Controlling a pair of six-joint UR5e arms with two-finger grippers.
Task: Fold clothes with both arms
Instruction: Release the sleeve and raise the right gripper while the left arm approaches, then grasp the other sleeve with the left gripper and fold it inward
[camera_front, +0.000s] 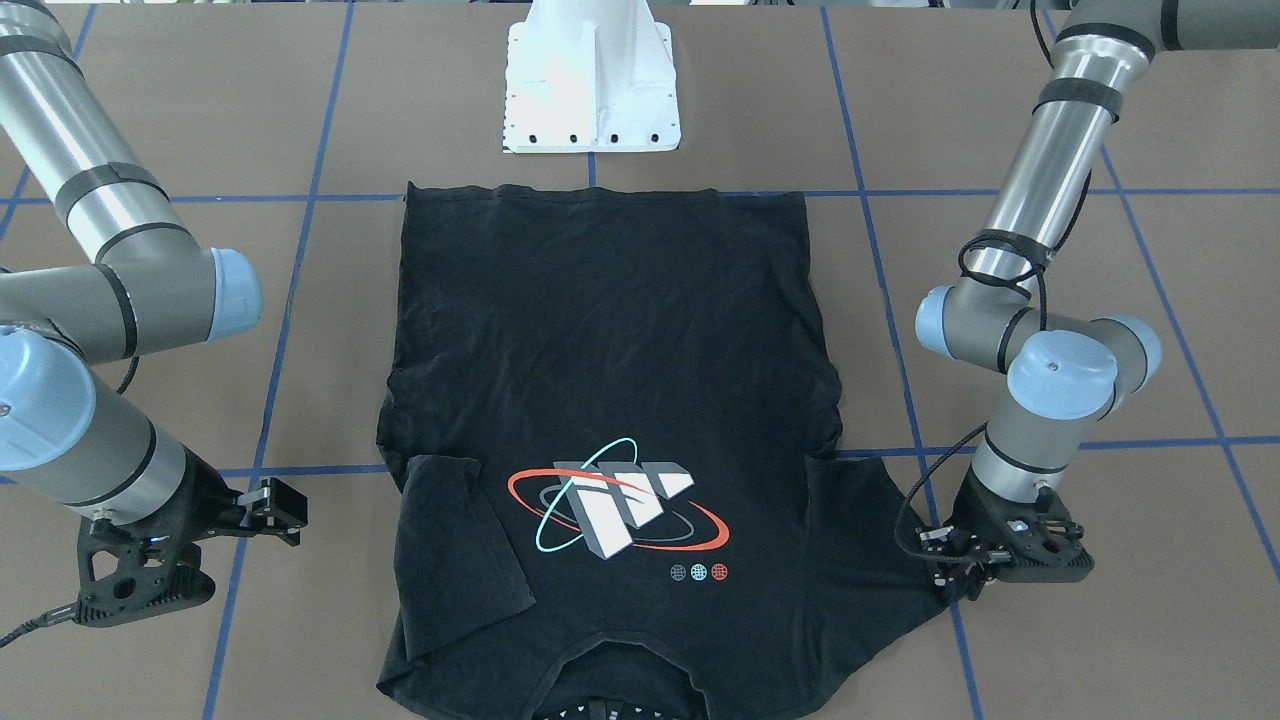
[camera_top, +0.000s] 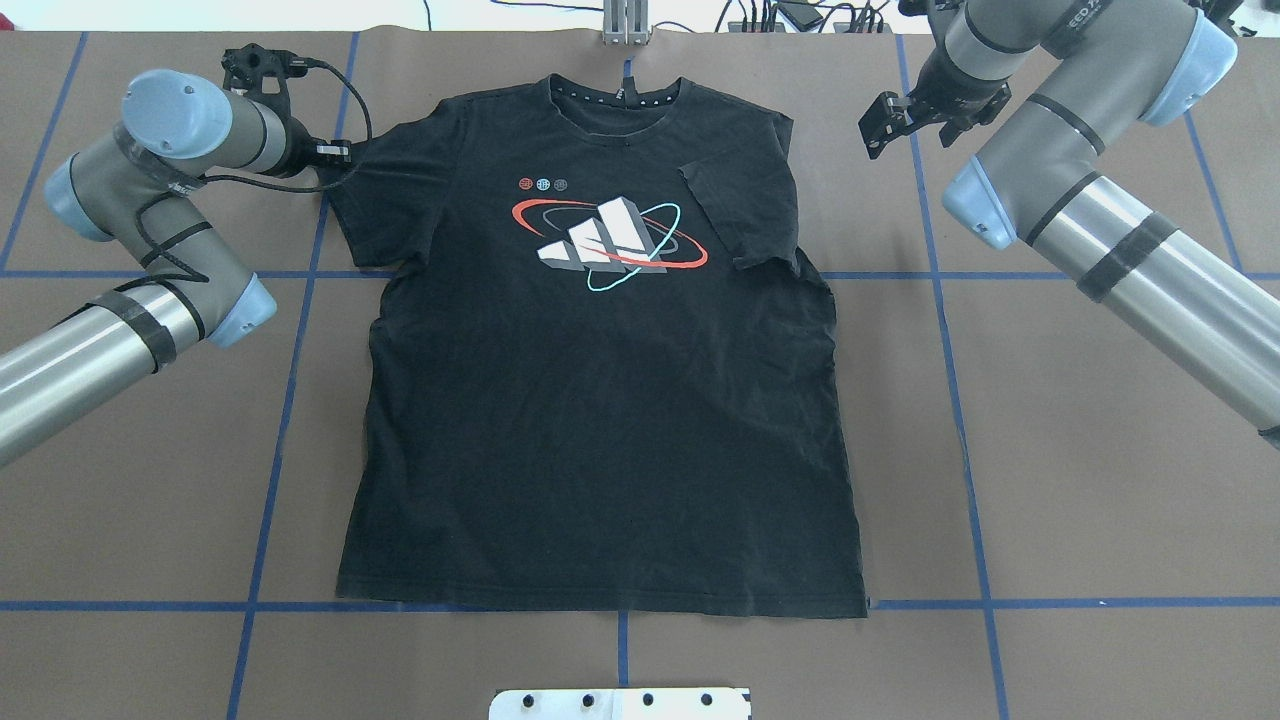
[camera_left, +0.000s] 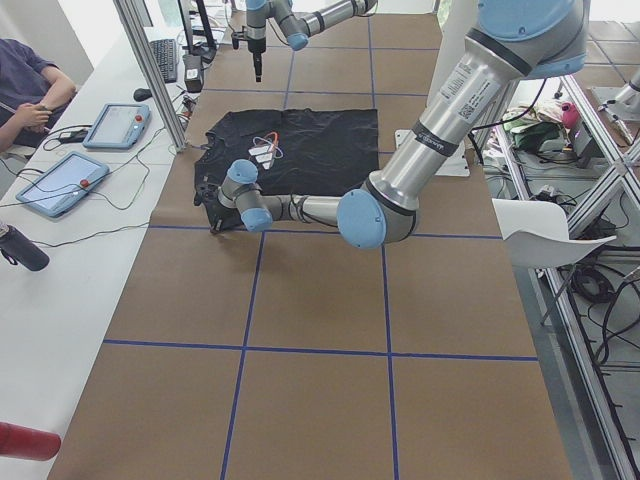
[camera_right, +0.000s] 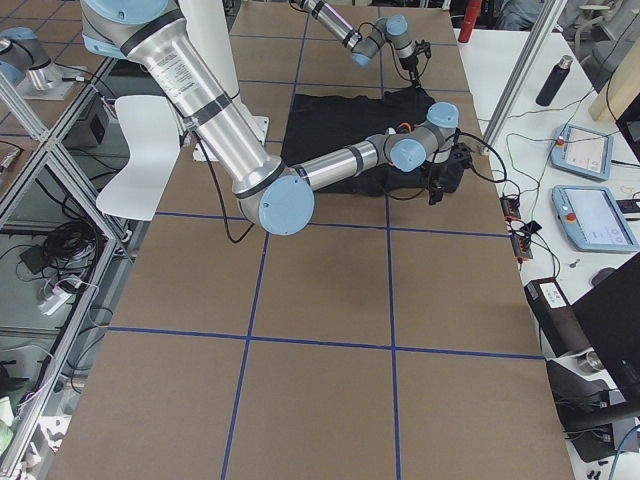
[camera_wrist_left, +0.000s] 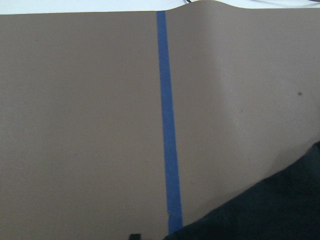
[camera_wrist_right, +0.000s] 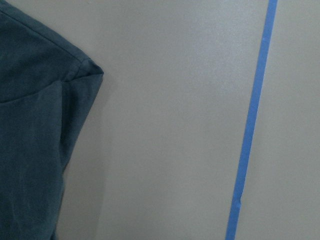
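From across the table, I see the black T-shirt (camera_front: 600, 330) lying flat and face up in the middle of the brown table (camera_front: 1100, 300). Its hem points at the white base (camera_front: 592, 90) and its collar is cut off by the bottom edge. The sleeve on the robot's right (camera_front: 460, 545) is folded in beside the chest graphic (camera_front: 618, 505), and the other is spread out. The left gripper (camera_front: 952, 578) sits at that sleeve's tip, but I cannot tell whether its fingers are apart or pinching cloth. The right gripper (camera_front: 278, 510) hangs beside the shirt, clear of it, its fingers wide open. Overhead, the whole shirt shows, lightly wrinkled, with three small dots above the graphic. From the left end, the shirt is far and small. From the right end, the near arm (camera_right: 330, 165) covers part of it. The left wrist view catches only a dark corner of cloth beside a blue tape line (camera_wrist_left: 167, 130). The right wrist view shows the folded shoulder edge, bare table and a blue tape line.
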